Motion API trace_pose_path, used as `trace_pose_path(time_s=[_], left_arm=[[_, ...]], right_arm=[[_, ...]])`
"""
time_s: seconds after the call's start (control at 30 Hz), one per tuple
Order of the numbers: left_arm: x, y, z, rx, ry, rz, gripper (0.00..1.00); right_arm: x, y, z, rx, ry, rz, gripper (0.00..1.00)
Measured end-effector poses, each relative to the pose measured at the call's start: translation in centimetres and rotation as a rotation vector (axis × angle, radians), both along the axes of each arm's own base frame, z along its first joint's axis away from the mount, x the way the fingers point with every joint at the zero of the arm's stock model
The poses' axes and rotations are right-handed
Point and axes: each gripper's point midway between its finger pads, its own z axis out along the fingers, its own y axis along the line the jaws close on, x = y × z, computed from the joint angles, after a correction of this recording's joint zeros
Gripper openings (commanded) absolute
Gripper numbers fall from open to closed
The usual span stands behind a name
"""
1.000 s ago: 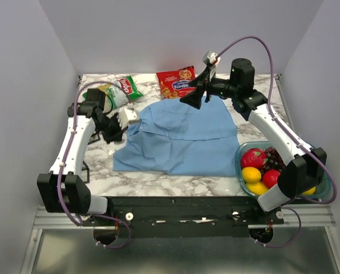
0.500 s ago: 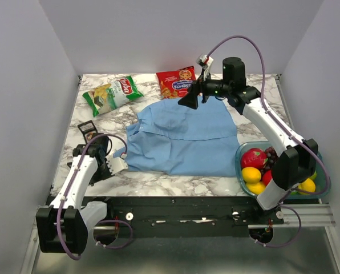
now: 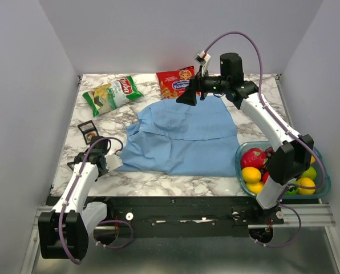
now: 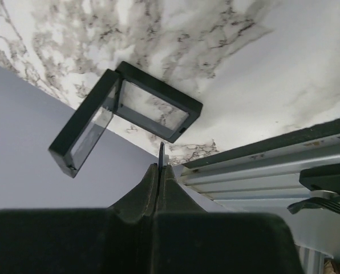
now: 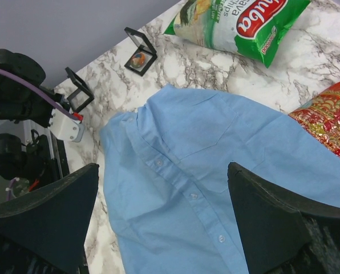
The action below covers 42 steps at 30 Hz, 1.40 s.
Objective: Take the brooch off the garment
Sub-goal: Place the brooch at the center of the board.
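A light blue shirt lies flat mid-table; it also shows in the right wrist view. I see no brooch on it. My left gripper is low at the near left table edge, off the shirt, and is shut. A thin dark sliver sticks out between its fingertips; it looks like the brooch seen edge-on. An open black hinged case lies just beyond those tips; it also shows in the right wrist view. My right gripper hangs open and empty above the shirt's far edge.
A second small black case with something orange inside lies left of the shirt. A green chip bag and a red snack bag lie at the back. A clear bowl of fruit stands at the near right.
My left gripper has left the shirt's collar and drawn back to the near left table edge by the open case. My right gripper has barely moved.
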Motion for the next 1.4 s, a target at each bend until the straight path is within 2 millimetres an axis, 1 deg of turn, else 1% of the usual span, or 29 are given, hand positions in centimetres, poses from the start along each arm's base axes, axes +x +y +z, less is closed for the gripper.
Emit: trace_pose_path(time_s=[0.17, 0.53, 0.8, 1.03, 1.07, 1.13, 1.17, 1.27, 1.4], left_arm=[[1.2, 0.4, 0.2, 0.023, -0.06, 0.009, 0.0], [2.9, 0.7, -1.6, 0.03, -0.119, 0.041, 0.0], [3.6, 1.4, -2.5, 0.039, -0.158, 0.071, 0.0], [3.8, 1.7, -3.2, 0.048, -0.152, 0.083, 0.0], [3.8, 1.7, -3.2, 0.05, -0.15, 0.085, 0.19], [3.8, 1.8, -3.3, 0.054, -0.148, 0.084, 0.31], [3.8, 1.8, -3.3, 0.053, -0.15, 0.089, 0.4], [3.5, 1.8, -3.4, 0.05, -0.144, 0.099, 0.46], [2.7, 1.7, -3.6, 0.045, -0.118, 0.113, 0.48]], right_arm=[[-0.1, 0.1, 0.1, 0.008, 0.017, 0.005, 0.99], [-0.2, 0.1, 0.5, 0.012, 0.025, 0.001, 1.0], [-0.2, 0.1, 0.4, 0.012, 0.029, 0.0, 1.0], [-0.2, 0.1, 0.4, 0.011, 0.03, 0.001, 1.0], [-0.3, 0.1, 0.4, 0.011, 0.031, 0.001, 0.99], [-0.3, 0.1, 0.4, 0.011, 0.031, 0.001, 1.0], [-0.3, 0.1, 0.4, 0.011, 0.031, 0.001, 1.0], [-0.3, 0.1, 0.4, 0.011, 0.031, 0.001, 1.0], [-0.3, 0.1, 0.3, 0.01, 0.033, 0.0, 1.0]])
